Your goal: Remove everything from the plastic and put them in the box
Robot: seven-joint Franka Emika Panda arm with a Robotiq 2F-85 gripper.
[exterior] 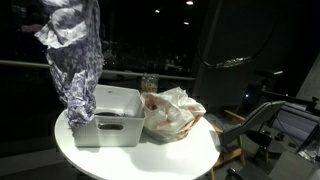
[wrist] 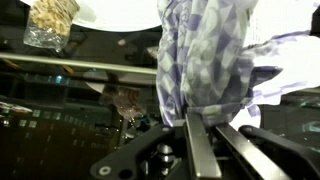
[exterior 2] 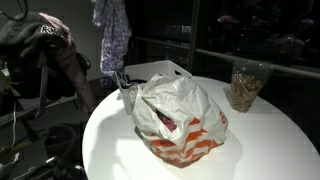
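Note:
In the wrist view my gripper (wrist: 205,122) is shut on the upper end of a lavender-purple patterned cloth (wrist: 200,55). In both exterior views the cloth (exterior: 75,55) hangs long and crumpled in the air, its lower end just over the left part of the white box (exterior: 108,118). The gripper itself is out of sight above the top of those views. The whitish plastic bag (exterior: 175,113) lies wrinkled on the table right beside the box. Reddish cloth (exterior 2: 166,122) shows in the opening of the bag (exterior 2: 185,100).
A round white table (exterior: 110,158) carries everything. A clear packet of brownish snacks (exterior 2: 245,85) stands behind the bag near the table's far edge. Dark bags and clothes (exterior 2: 45,50) pile up beside the table, and a chair (exterior: 250,120) stands off its other side.

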